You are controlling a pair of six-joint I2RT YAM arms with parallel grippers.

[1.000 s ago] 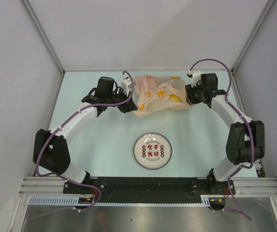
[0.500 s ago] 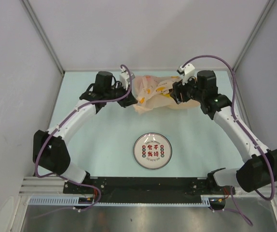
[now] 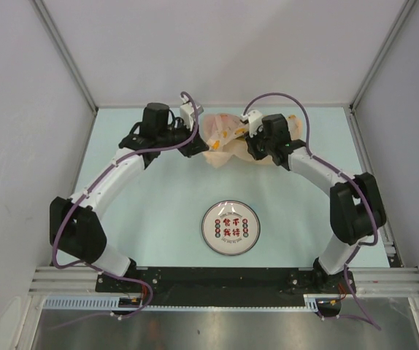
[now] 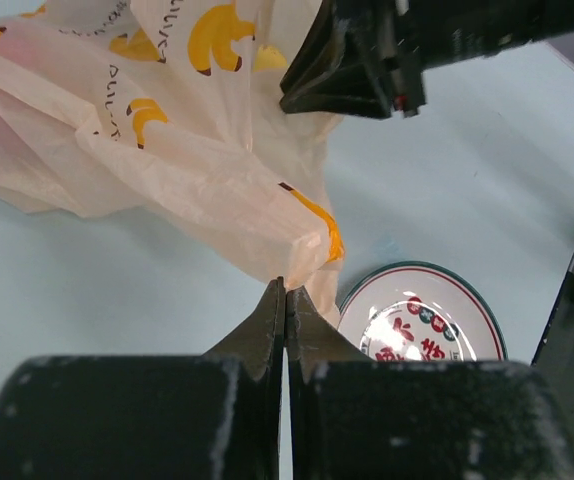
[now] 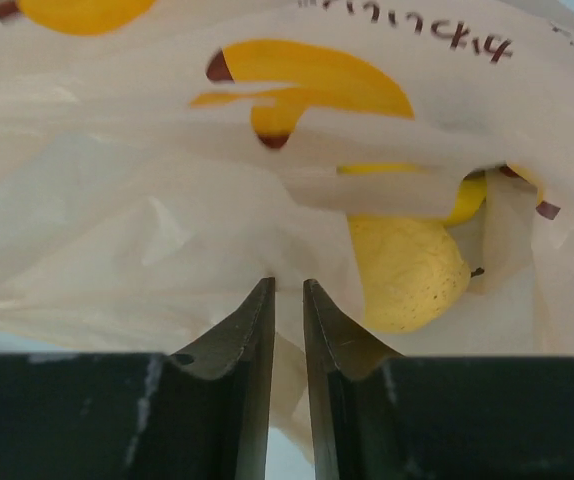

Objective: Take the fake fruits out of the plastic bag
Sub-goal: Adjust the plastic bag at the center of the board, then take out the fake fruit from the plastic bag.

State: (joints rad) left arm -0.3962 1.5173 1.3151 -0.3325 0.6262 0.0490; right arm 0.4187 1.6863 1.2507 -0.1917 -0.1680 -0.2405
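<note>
Plastic bag [image 4: 167, 170]: thin, crinkled, translucent film with banana print; pebbled yellow lemon [image 5: 402, 270] inside. Left gripper [image 4: 285, 290] clenched on bag corner. Right gripper [image 5: 287, 285] pressed to the film, jaws nearly together; grasp unclear.

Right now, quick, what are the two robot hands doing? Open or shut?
Left gripper: shut, pinching a fold of the plastic bag.
Right gripper: jaws a sliver apart against the plastic bag; cannot tell whether it grips.

Lemon [image 5: 407, 270] half hidden in plastic bag [image 5: 147, 200] (other contents veiled), plate [image 4: 447, 290] partly behind fingers [image 4: 262, 335]
</note>
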